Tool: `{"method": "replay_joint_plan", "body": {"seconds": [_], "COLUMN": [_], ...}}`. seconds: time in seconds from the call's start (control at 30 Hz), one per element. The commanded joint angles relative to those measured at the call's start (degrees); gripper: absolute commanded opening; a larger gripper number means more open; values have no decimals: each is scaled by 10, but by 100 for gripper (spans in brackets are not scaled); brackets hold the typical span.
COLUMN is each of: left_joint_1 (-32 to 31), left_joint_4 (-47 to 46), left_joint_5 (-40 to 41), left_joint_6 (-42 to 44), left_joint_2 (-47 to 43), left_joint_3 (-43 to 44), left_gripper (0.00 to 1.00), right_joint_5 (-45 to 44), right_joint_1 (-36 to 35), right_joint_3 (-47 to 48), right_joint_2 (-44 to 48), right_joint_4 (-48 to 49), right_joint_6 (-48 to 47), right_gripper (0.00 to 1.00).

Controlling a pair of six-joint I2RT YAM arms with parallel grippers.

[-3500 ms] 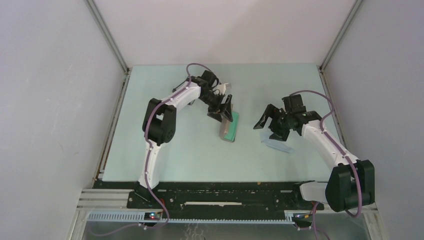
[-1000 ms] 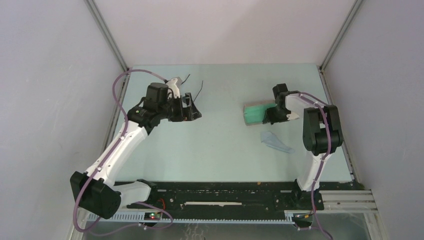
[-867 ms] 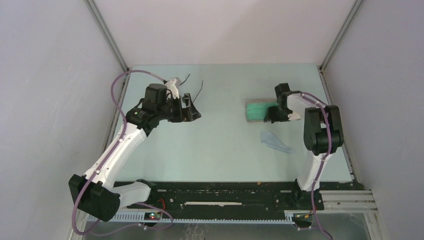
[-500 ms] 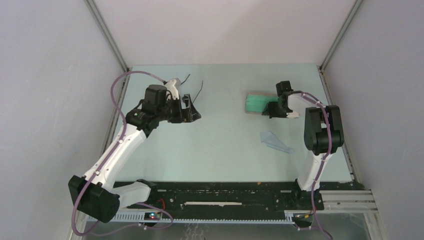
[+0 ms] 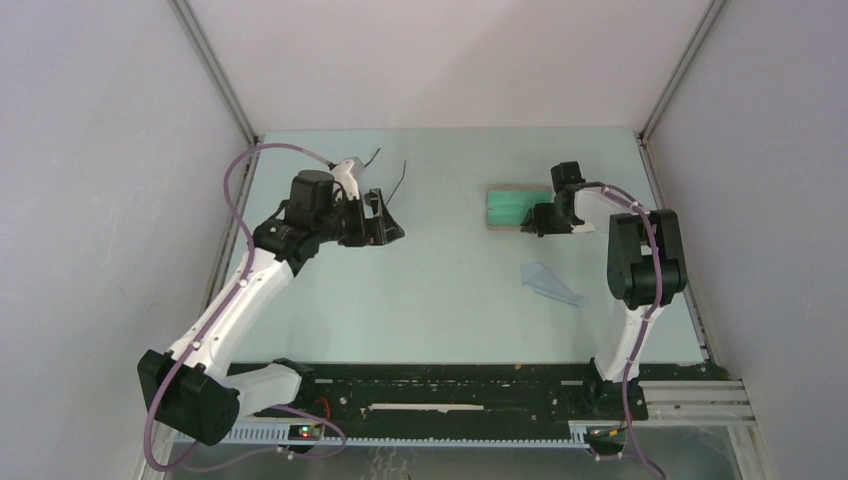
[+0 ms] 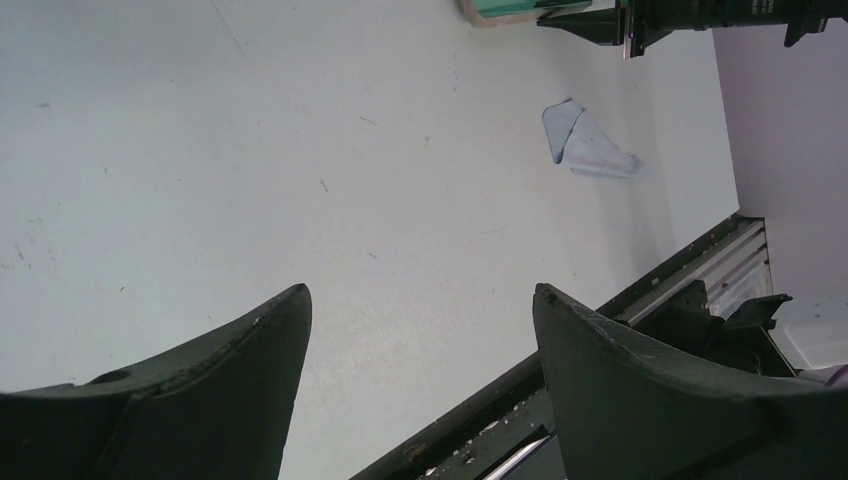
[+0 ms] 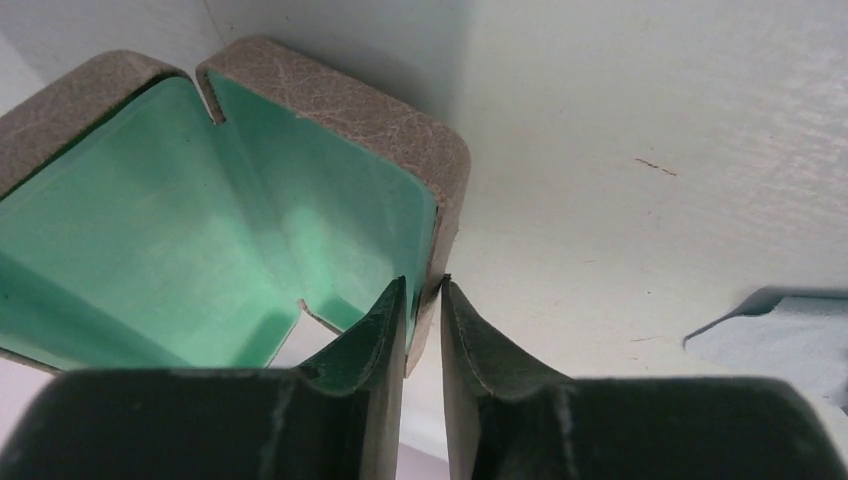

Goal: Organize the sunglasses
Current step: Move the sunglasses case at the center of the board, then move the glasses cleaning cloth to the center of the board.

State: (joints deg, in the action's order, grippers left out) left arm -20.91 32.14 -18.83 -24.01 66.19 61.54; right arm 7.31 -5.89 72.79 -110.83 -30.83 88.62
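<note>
Of the sunglasses [image 5: 401, 175] I see only thin black temple arms, on the table at the far left just beyond my left arm; the lenses are hidden behind it. My left gripper [image 5: 388, 228] [image 6: 420, 290] hangs open over bare table with nothing between its fingers. The grey case [image 5: 510, 207] [image 7: 340, 100] with green lining lies open toward the back, right of the middle. My right gripper [image 5: 540, 215] [image 7: 422, 280] is at the case's near side. Its jaws are slightly apart and straddle the case's near long wall, one finger inside on the lining and one outside.
A crumpled light blue cloth [image 5: 550, 283] [image 6: 590, 150] [image 7: 780, 330] lies on the table nearer than the case. The case [image 6: 500, 10] and the right gripper show at the top of the left wrist view. Enclosure walls stand left, right and behind.
The case has gone from tilted up to lying flat, a little farther back. My right jaws have closed in on its wall. The left arm has risen and moved left.
</note>
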Motion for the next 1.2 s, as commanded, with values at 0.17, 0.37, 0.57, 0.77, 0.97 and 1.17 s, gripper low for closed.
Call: {"method": "replay_joint_plan", "body": {"seconds": [0.17, 0.37, 0.57, 0.77, 0.97, 1.17], "left_joint_1": [3, 3, 3, 14, 22, 22], "left_joint_4": [-29, -31, -39, -14, -32, -60], "left_joint_5": [-27, -29, -40, -13, -23, -69], "left_joint_6": [-9, -9, -14, -13, -44, -74], "left_joint_2": [-19, -16, -17, -32, -63, -46], "left_joint_3": [-17, -19, -12, -2, -11, -40], "left_gripper": [86, 86, 86, 87, 88, 89], "right_joint_5": [-33, -23, -29, -113, -148, -165], "right_joint_1": [-22, -25, -48, -72, -73, -134], "right_joint_3": [0, -20, -71, -93, -190, -227], "right_joint_2": [40, 66, 139, 246, 317, 323], "right_joint_4": [20, 57, 111, 46, -26, -28], "right_joint_6": [-82, -139, -244, -413, -483, -468], "right_gripper": [38, 40, 46, 46, 45, 44]}}
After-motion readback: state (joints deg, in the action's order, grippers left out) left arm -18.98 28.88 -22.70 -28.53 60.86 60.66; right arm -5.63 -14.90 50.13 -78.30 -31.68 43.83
